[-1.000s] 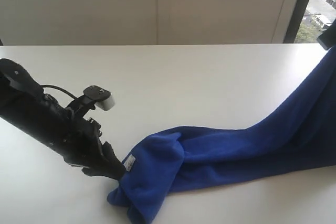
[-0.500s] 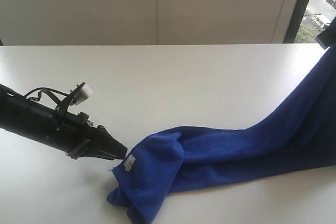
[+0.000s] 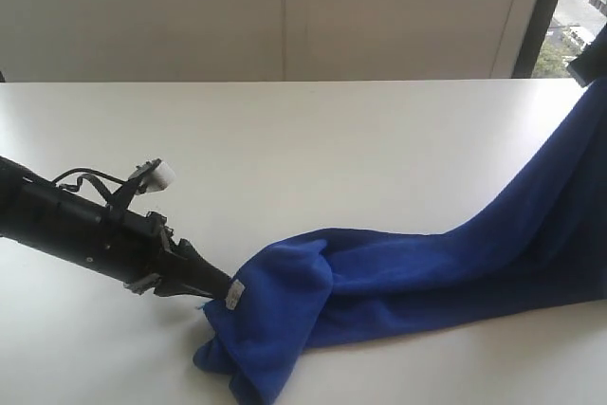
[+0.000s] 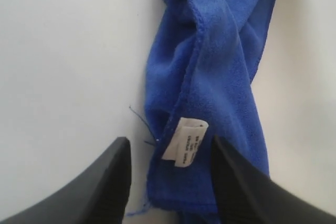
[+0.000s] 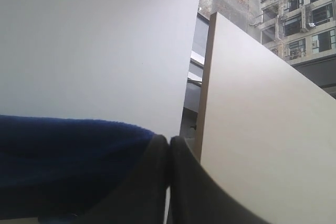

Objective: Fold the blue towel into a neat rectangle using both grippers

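Between spread fingers (image 4: 102,184) of the left claw (image 4: 169,142) lies the blue towel (image 4: 220,66).

Towel (image 3: 427,272) royal blue; tag (image 4: 185,141) white; left tool (image 4: 169,145), right tool (image 5: 169,148) black; table (image 3: 332,139) white

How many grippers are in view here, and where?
2. The left gripper is open at the blue towel's tagged end, low by the table; the right gripper is shut on the towel's other end, raised at the exterior view's right edge.
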